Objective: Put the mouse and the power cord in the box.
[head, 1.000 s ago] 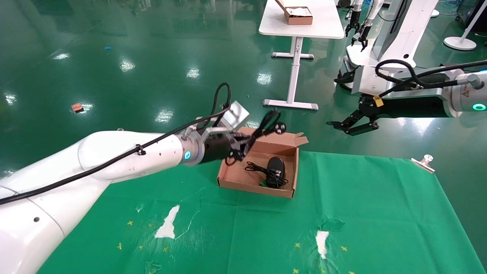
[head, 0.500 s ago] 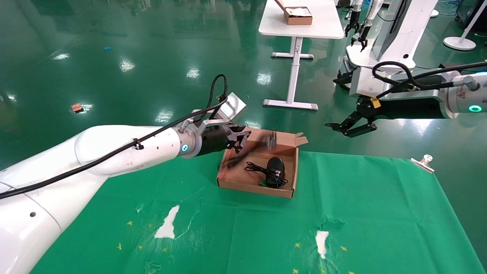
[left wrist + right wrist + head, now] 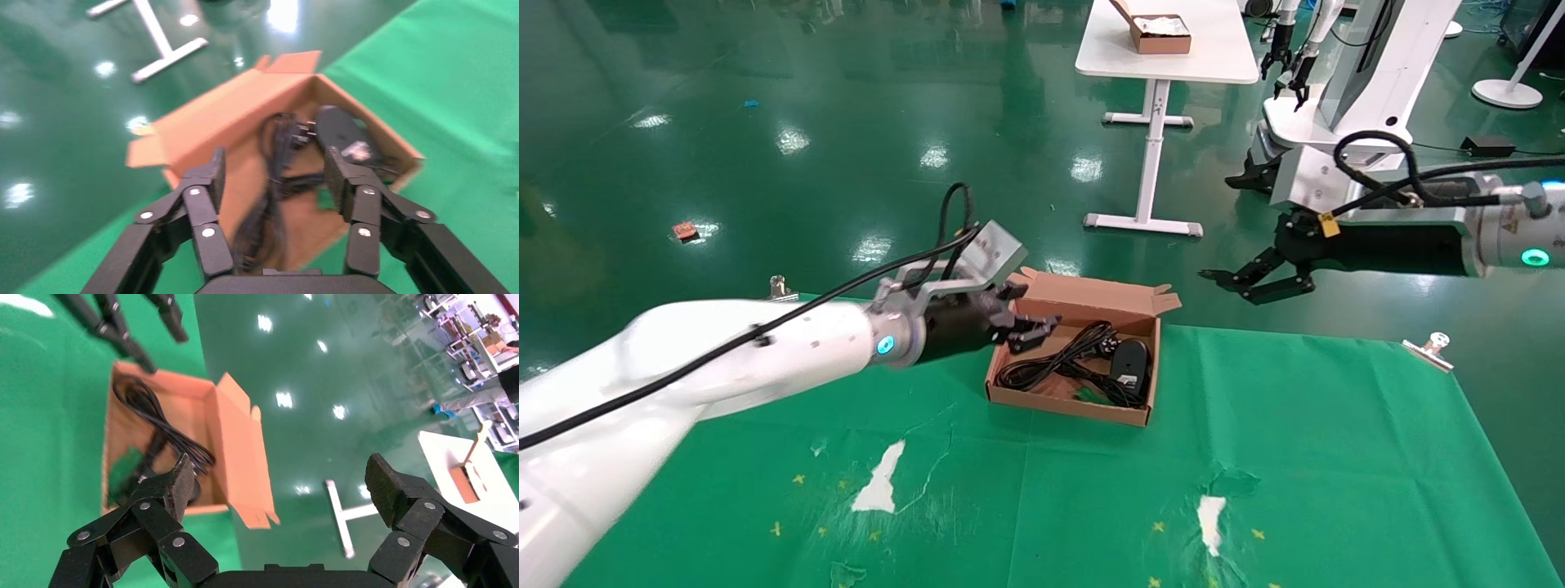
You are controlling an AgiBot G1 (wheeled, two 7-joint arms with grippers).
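Green cloth [image 3: 1254, 457] bears the box [image 3: 1083, 298]; glossy green floor [image 3: 764, 122] beyond.

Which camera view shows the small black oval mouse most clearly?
The head view: the small black oval mouse sits unobstructed at the right end of the shallow brown cardboard box. The left wrist view shows it blurred beyond the open left end effector. The right wrist view mostly hides it.

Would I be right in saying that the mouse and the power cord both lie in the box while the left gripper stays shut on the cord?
Not quite: the left gripper is open and holds nothing. In the left wrist view its fingers stand apart above the power cord, which lies free in the box beside the mouse. The rest is right.
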